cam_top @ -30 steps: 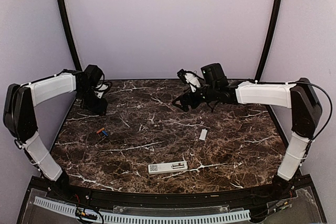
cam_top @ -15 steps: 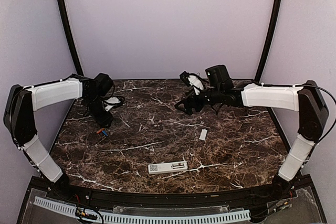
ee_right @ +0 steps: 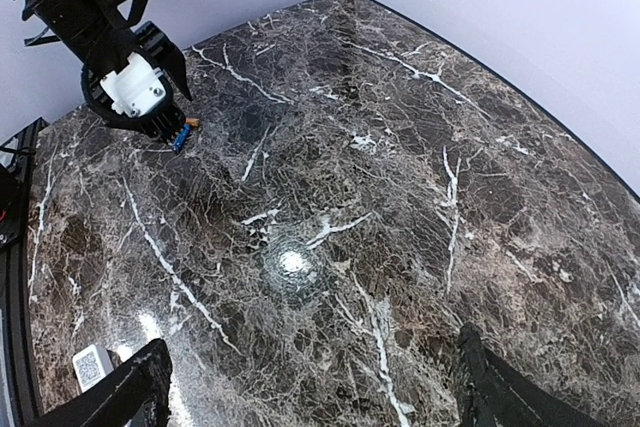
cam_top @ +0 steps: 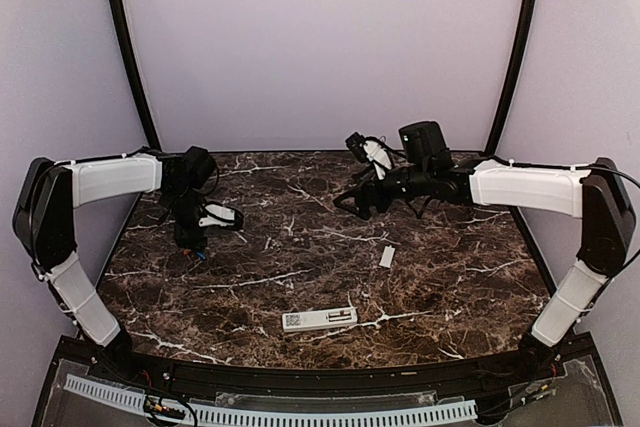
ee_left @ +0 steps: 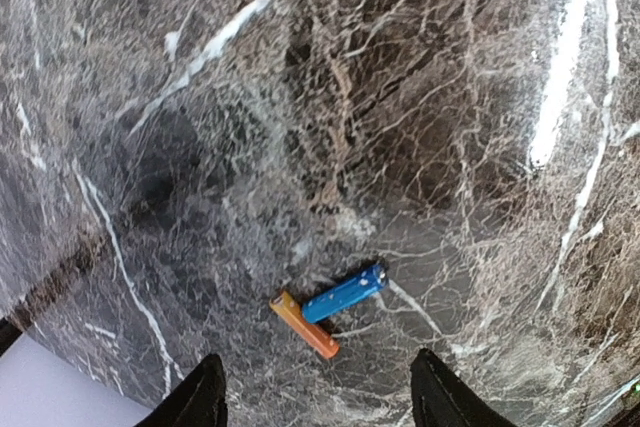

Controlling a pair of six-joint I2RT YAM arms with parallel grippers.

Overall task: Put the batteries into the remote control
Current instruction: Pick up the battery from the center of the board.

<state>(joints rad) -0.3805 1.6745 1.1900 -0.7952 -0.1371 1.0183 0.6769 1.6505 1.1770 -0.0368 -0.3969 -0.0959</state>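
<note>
The left tool [ee_left: 320, 399] hangs directly above the orange battery [ee_left: 303, 325] and the blue battery [ee_left: 345, 293], its fingers spread partway with nothing between them. The two cells lie touching in a shallow V on the dark marbled desk [cam_top: 450, 287], well to the left of the remote control [cam_top: 320, 320] and farther back. The remote lies with its labelled back up near the desk's front edge. A small pale cover piece [cam_top: 387, 257] lies a little behind the remote, off its right end. The right tool [ee_right: 315, 392], spread wide and empty, is raised far behind the remote, slightly to its right.
</note>
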